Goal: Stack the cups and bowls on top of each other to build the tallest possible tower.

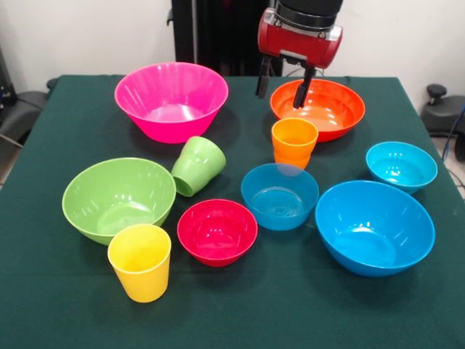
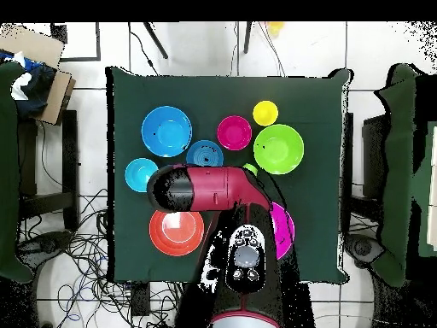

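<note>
My gripper point(image 1: 283, 81) is open and empty, hanging above the middle of the table, in front of the large orange bowl point(image 1: 323, 109). The orange cup point(image 1: 294, 142) stands upright just in front of that bowl. The green cup point(image 1: 197, 166) is tilted against the light green bowl point(image 1: 116, 198). The yellow cup point(image 1: 139, 262) stands at the front. The large pink bowl point(image 1: 171, 102), red bowl point(image 1: 217, 231), two small blue bowls point(image 1: 280, 195) point(image 1: 401, 166) and the large blue bowl point(image 1: 374, 227) all sit apart, none stacked. In the overhead view the arm point(image 2: 205, 188) hides the gripper.
The table wears a dark green cloth point(image 1: 290, 313). In the overhead view, chairs point(image 2: 34, 171) stand at both sides and cables lie on the floor. The arm covers part of the pink bowl point(image 2: 285, 231).
</note>
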Action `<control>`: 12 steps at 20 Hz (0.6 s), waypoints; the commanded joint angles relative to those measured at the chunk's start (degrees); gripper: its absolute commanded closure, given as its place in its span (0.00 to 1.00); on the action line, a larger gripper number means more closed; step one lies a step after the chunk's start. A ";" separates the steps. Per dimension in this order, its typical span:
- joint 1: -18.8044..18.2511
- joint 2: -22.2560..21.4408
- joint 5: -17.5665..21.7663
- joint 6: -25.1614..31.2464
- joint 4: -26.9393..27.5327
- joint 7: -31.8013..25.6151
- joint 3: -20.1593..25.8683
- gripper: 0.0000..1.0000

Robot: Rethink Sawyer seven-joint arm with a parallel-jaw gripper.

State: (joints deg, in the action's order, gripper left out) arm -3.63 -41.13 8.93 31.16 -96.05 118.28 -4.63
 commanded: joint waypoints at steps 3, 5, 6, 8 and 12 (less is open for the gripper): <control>-0.34 5.30 0.34 -0.30 1.64 5.11 1.98 0.00; -0.34 6.62 0.63 -1.68 2.41 5.31 1.81 0.00; -0.30 7.08 0.65 -2.04 2.75 5.39 1.74 0.00; -0.15 7.69 0.68 -2.50 3.19 5.50 1.55 0.00; 0.33 8.50 0.49 -2.87 3.98 5.81 1.05 0.00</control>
State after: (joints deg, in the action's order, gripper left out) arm -3.64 -37.39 8.99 31.15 -95.48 118.28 -6.24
